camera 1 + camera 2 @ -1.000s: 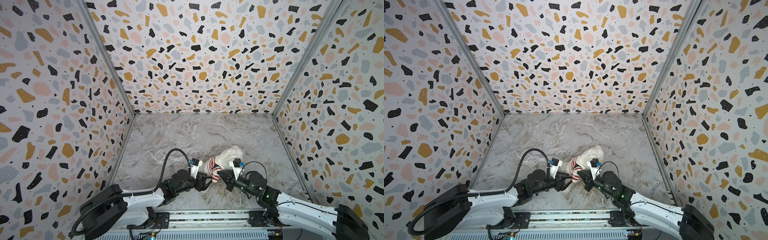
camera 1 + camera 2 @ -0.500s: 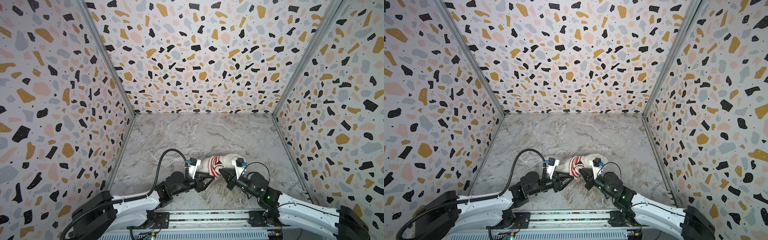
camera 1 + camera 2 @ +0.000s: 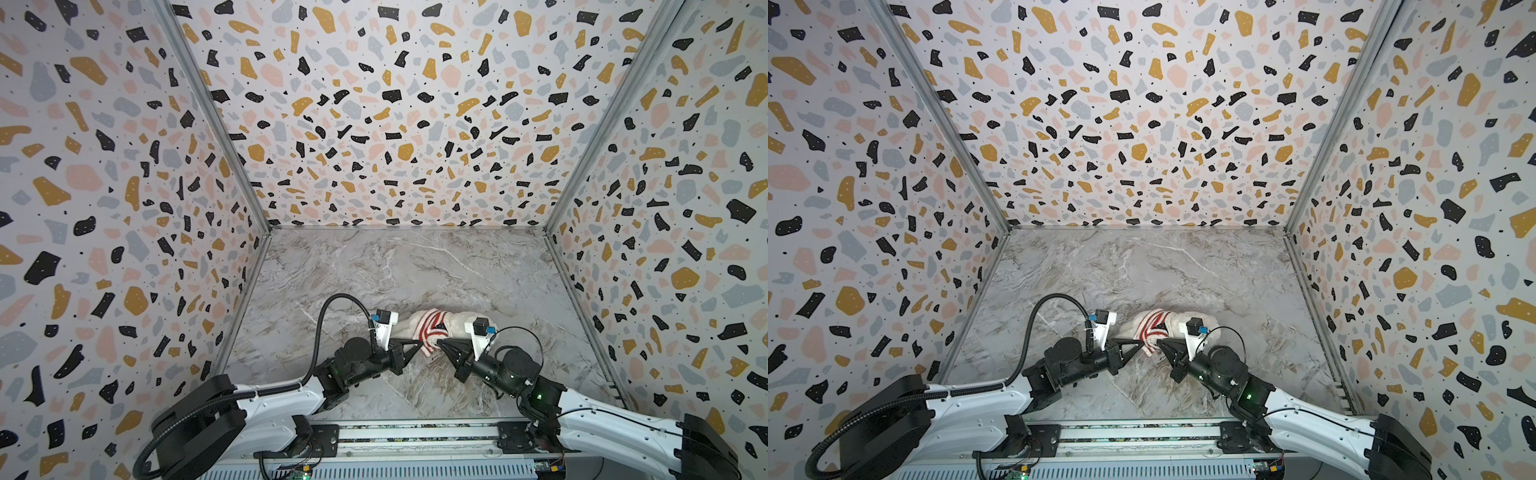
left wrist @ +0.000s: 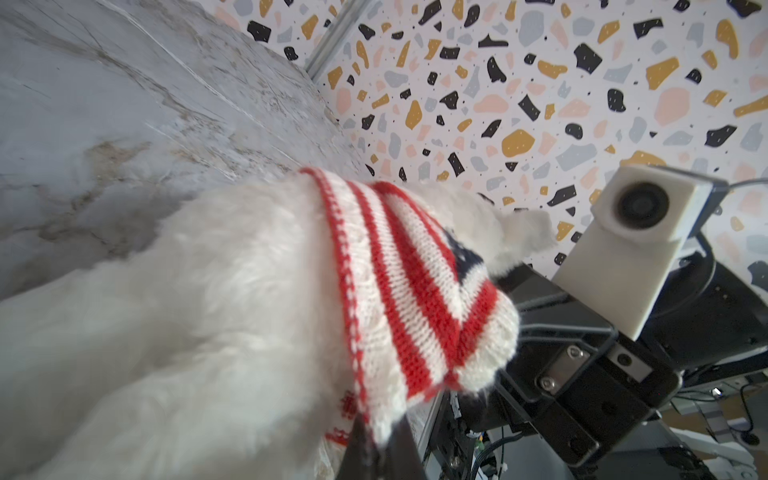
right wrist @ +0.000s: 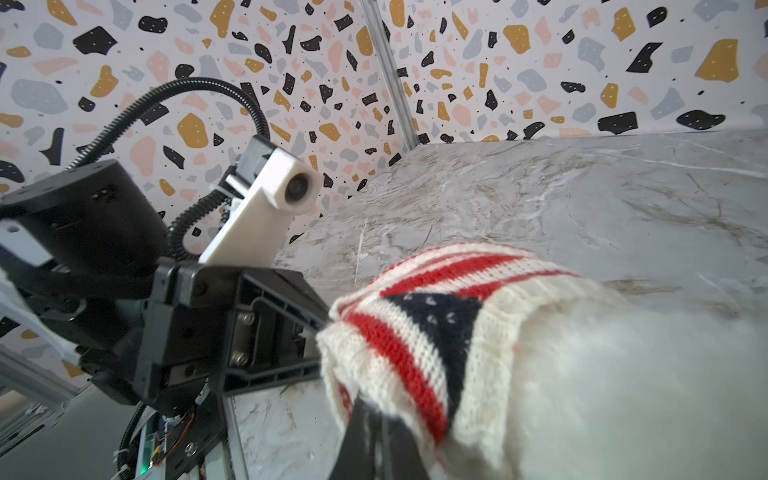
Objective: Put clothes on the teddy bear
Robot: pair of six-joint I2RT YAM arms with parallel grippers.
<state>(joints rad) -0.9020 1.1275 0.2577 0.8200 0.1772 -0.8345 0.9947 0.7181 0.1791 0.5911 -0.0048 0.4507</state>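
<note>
Behind the bear (image 3: 457,321) the table (image 3: 415,266) lies free as far as the walls (image 3: 395,124), and wide free strips run to the bear's left and right. In front of the bear the way is blocked: the left gripper (image 3: 419,343) and right gripper (image 3: 441,344) both pinch its sweater (image 3: 432,326) there, tips nearly meeting, arms spanning the near edge.

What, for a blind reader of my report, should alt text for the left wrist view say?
A fluffy white teddy bear fills the view, a red-and-white striped sweater bunched around it. The left tool, shut, pinches the sweater's hem close to the lens; the right tool grips it opposite, over a marble table.
</note>
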